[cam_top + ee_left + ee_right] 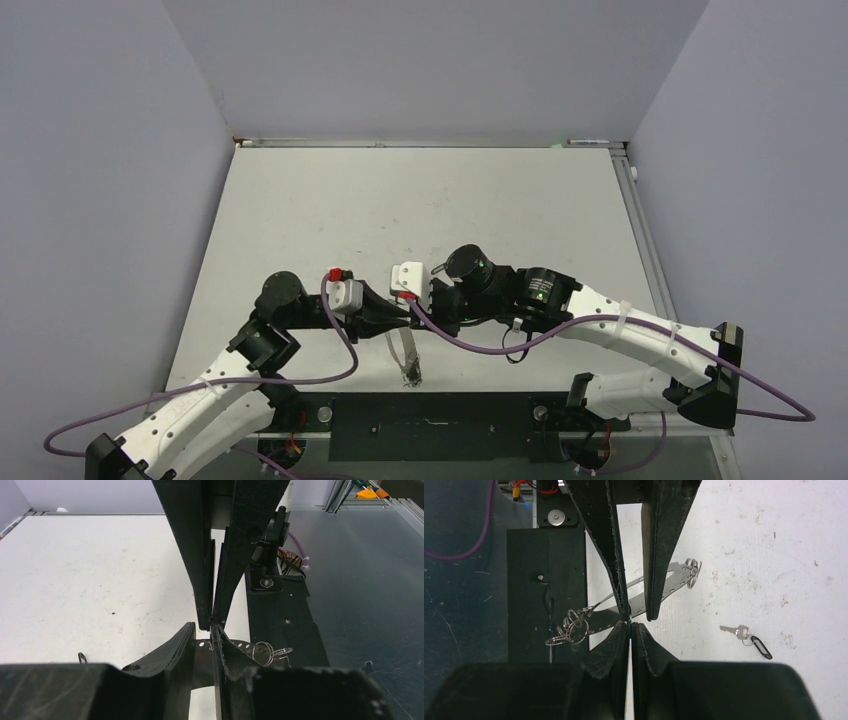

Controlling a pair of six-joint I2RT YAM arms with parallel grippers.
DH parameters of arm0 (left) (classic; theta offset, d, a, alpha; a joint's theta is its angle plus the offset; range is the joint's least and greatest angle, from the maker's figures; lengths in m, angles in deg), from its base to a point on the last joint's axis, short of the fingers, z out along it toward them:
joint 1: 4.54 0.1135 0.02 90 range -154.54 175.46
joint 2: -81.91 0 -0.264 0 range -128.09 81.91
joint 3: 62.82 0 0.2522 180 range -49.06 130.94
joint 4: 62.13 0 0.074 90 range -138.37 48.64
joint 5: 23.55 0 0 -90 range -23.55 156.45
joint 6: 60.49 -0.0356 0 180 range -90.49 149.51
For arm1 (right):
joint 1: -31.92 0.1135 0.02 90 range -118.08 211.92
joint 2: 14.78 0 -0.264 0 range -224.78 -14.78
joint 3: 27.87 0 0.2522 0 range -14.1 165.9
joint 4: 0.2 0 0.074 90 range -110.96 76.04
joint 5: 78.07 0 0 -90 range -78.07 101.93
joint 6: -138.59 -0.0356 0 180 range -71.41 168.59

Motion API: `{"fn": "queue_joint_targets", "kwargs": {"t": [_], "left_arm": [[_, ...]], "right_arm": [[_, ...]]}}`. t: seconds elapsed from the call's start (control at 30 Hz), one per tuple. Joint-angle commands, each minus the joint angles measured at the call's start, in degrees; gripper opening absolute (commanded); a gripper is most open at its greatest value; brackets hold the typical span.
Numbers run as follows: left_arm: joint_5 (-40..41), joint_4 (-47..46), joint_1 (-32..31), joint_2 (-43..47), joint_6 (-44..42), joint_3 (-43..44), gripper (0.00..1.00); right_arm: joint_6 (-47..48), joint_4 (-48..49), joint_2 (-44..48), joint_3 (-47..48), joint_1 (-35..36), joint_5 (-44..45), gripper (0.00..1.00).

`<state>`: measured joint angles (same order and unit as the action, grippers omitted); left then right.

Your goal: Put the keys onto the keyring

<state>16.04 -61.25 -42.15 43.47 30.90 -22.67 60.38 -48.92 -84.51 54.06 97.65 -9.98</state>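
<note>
The keyring hangs under the two gripper tips, which meet over the near middle of the table. Its small loops bunch at the low end and also show in the left wrist view. My right gripper is shut on the keyring's thin wire. My left gripper is open, tip to tip with the right one, and the keyring passes between its fingers. The key, silver with a small ring and a black tag, lies alone on the table beyond the right gripper.
A black mounting plate runs along the table's near edge under the hanging loops. Purple cables loop beside both arms. Grey walls close in the white table on three sides.
</note>
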Motion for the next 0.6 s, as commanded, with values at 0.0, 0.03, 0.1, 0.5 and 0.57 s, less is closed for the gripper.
{"fn": "queue_joint_targets", "kwargs": {"t": [0.0,0.03,0.1,0.5,0.57], "left_arm": [[-0.5,-0.2,-0.5,-0.3,-0.1,0.4,0.15],[-0.3,0.1,-0.5,-0.3,-0.3,0.4,0.15],[0.0,0.6,-0.6,-0.2,-0.4,0.5,0.18],[3.3,-1.2,-0.5,6.0,-1.1,-1.6,0.4],[3.3,-0.9,-0.4,5.9,-1.1,-1.6,0.33]], "right_arm": [[0.4,3.1,0.3,3.0,0.4,0.3,0.05],[0.4,3.0,0.4,3.0,0.4,0.5,0.05],[0.3,3.2,0.5,2.9,0.4,0.9,0.05],[-0.8,3.4,1.6,1.3,0.4,2.4,0.05],[-0.9,3.6,1.7,1.4,0.4,2.7,0.05]]}}
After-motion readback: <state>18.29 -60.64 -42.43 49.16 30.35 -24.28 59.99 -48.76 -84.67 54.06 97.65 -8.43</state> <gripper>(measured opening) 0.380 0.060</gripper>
